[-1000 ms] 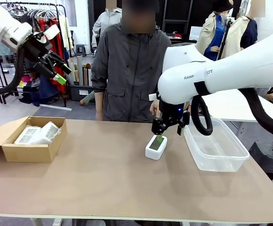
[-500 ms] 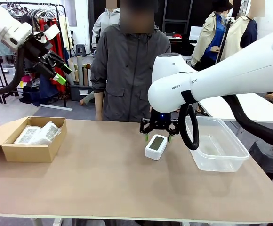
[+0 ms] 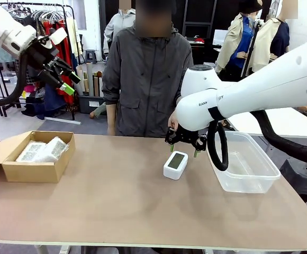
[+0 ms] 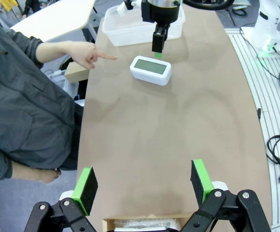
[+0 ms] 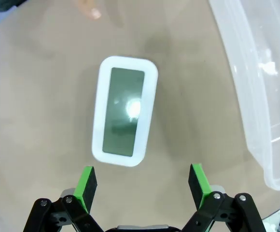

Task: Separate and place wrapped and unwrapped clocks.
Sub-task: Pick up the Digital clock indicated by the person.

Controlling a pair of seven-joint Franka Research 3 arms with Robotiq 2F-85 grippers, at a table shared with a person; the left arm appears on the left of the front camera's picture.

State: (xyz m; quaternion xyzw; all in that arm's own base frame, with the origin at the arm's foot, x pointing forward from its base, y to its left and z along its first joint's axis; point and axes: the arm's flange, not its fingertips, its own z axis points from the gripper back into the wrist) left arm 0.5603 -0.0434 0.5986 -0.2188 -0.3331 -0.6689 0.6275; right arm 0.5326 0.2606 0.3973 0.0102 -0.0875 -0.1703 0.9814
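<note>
The right gripper hangs over the middle of the table with its jaws spread wide and nothing between them. In the right wrist view its two green pads stand apart at the bottom edge, and the bare white clock lies just above them, toward 12 o'clock, screen up, not touched by either finger. In the front view this clock rests flat on the table at 7 o'clock from the gripper, just beside it. The clear plastic tub stands at 3 o'clock from the clock, near it but apart.

The person's hand points with one finger toward the clock from the far edge of the table; the fingertip stays short of it.

The left gripper is raised high above the left end of the table, jaws also spread and holding nothing; its green pads show far apart in the left wrist view. Below it, at about 6 o'clock in the front view, the brown cardboard box sits open on the table, and the two bubble-wrapped clocks lie inside it, side by side and touching.
</note>
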